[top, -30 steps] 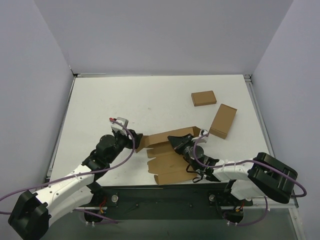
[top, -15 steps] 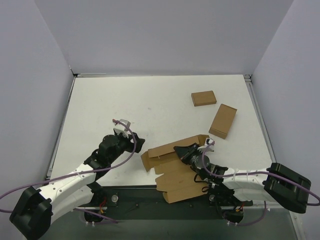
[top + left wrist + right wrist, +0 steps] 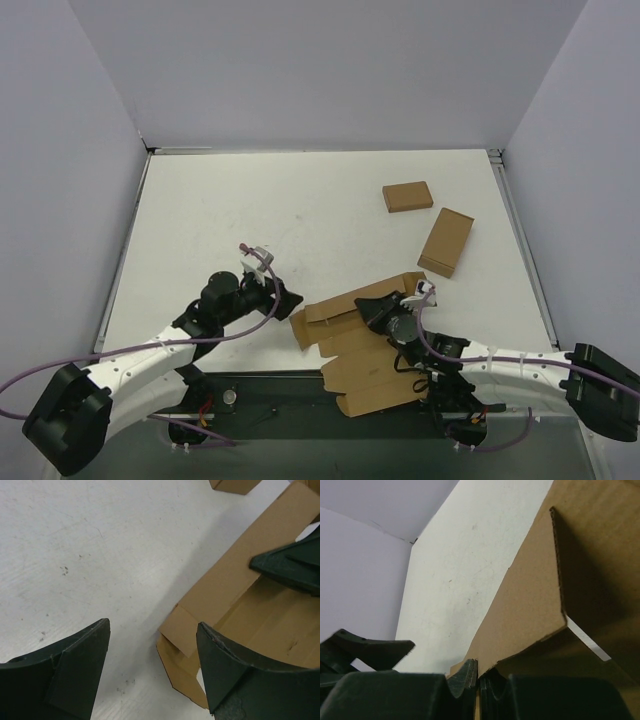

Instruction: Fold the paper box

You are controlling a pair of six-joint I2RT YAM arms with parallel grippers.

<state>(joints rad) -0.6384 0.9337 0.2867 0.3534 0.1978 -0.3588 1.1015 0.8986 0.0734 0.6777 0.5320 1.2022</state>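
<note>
White tabletop, enclosed by pale walls, as I see it from overhead. The paper box, a partly folded brown cardboard sheet, lies at the near edge between the two arms. Its loose flaps point toward the arm bases and overhang the dark mounting rail. Its long panel runs left to right, with the right end angled toward the far side. Right gripper: jaws pinched together on an edge of that panel. Left gripper: jaws spread wide, holding nothing, just beside the sheet's left corner. A small square box lies well apart from it, far right, and a small oblong box right next to its right end.
</note>
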